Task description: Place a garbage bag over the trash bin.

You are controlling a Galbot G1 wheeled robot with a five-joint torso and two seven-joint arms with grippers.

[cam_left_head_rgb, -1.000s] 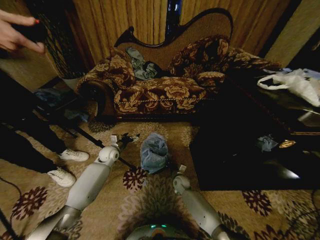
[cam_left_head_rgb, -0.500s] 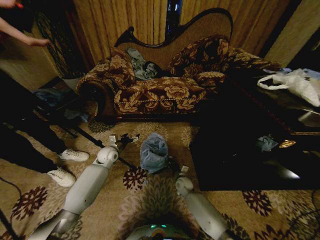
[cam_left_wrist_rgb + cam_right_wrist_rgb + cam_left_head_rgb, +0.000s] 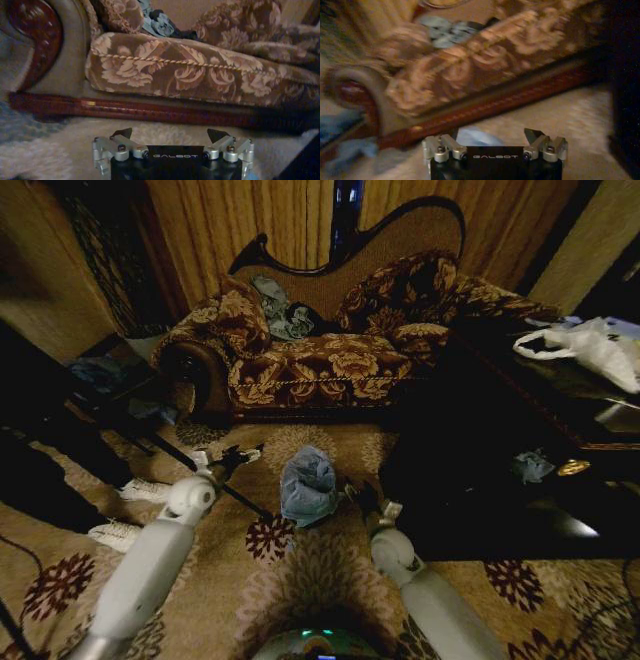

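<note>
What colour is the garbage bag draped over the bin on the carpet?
Pale blue-grey, slightly glossy; the garbage bag shows best in the head view.

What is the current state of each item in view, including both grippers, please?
garbage bag: draped over the trash bin on the carpet, crumpled on top.
left gripper: open, holding nothing, left of the bag.
right gripper: open, holding nothing, close beside the bag's right edge.
white plastic bag: lying slumped on the dark table.
blue-grey plastic scrap: crumpled on the dark table.
cloth on the sofa: bunched against the backrest.
</note>
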